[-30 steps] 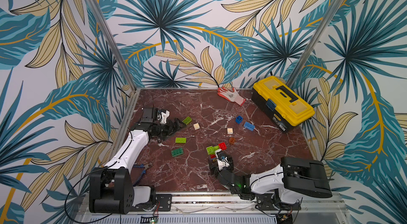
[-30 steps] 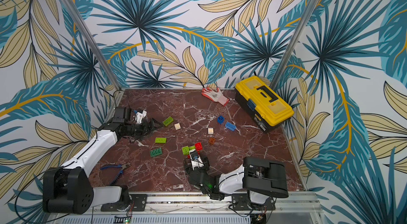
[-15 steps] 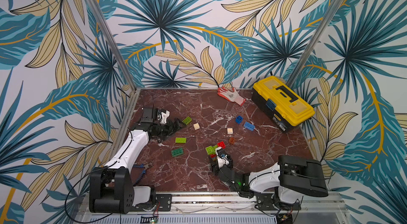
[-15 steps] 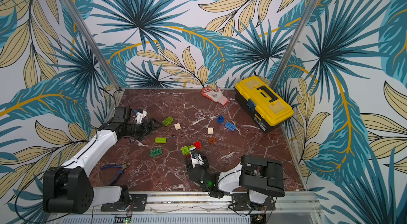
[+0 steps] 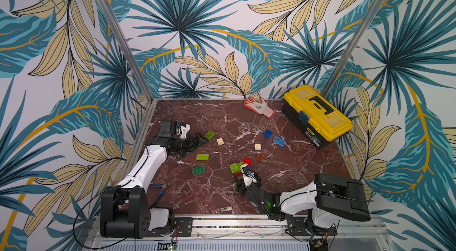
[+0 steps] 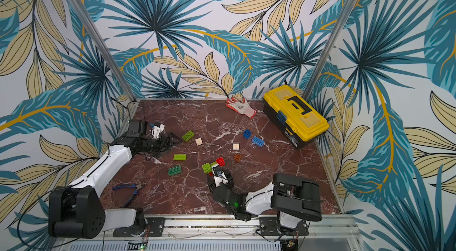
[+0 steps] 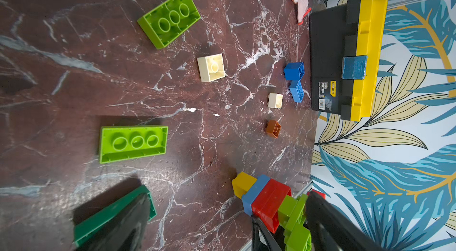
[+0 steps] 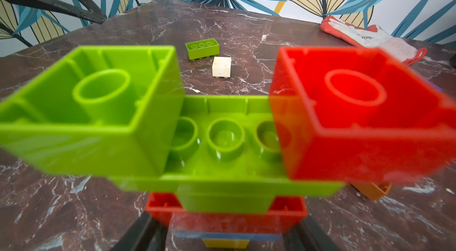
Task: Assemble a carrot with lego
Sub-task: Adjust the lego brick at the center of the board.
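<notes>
Teal and tan palm-leaf wallpaper (image 5: 177,15) rises beyond the right claw (image 8: 222,236) and on both its sides. Under it lies a dark red marble tabletop (image 5: 217,198), white-veined.

text: "deli" logo | on: sticker (image 7: 327,94) | where: black side of yellow toolbox (image 7: 330,40) | other sticker print, barcode: unreadable

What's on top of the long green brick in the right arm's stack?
A lime square brick at one end, a red square brick at the other, hollow sides up. Three sockets of the long green brick show between them; its ends are covered.
</notes>
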